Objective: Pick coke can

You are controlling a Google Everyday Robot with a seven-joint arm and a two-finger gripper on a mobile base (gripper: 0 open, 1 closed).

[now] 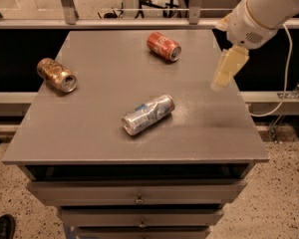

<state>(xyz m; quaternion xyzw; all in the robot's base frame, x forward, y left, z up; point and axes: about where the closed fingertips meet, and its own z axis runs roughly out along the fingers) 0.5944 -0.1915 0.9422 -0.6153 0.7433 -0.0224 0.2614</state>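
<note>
- coke can [164,46] lies sideways near the table's [89,133] far edge;
- gripper [228,69] hovers above the right edge, clear of the can; spread or closed, cannot tell

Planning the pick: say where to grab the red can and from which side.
Take the red can around mid-body, from above. It lies on its side, silver end toward front-right, so squeezing across its round width seems best. The gripper hangs over the table's right edge, right of the can.
</note>
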